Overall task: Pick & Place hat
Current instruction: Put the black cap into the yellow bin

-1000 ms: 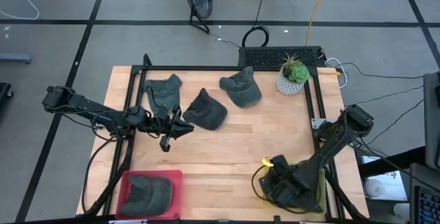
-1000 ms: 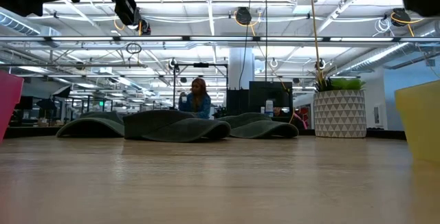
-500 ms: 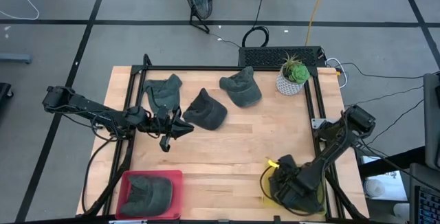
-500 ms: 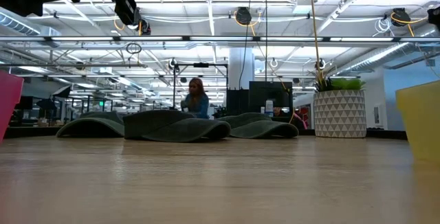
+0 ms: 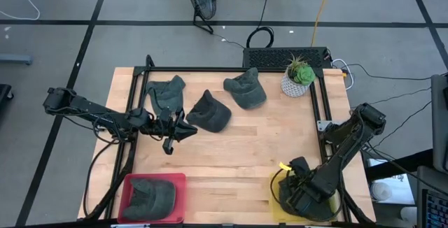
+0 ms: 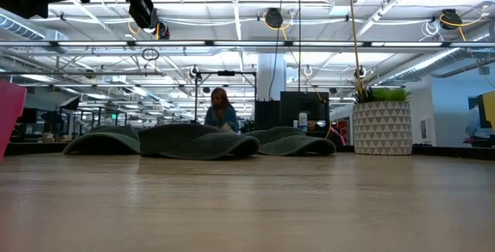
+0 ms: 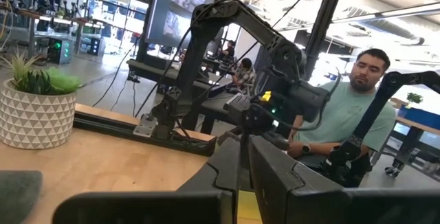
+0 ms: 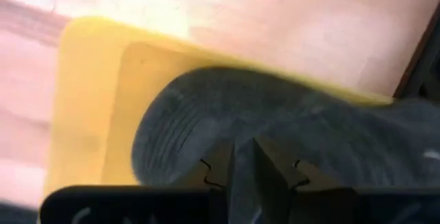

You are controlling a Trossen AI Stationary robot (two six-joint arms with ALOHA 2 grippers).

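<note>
A dark grey fabric hat (image 8: pixel 289 141) is being pinched by the right gripper (image 8: pixel 240 165), fingers together on it, above the yellow plastic bin (image 8: pixel 89 114); release is best made once centred over the bin.

A potted plant (image 7: pixel 31 107) stands on the table (image 7: pixel 103 165) — a seated person (image 7: pixel 344 107) (green shirt) beyond.

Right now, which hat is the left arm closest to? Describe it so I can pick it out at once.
Start at the potted plant in the table's far right corner and follow the row of three dark hats leftward. The middle hat sits just beyond the left gripper. Unlike its neighbours, it lies nearer the table centre, off the back frame rail.
</note>
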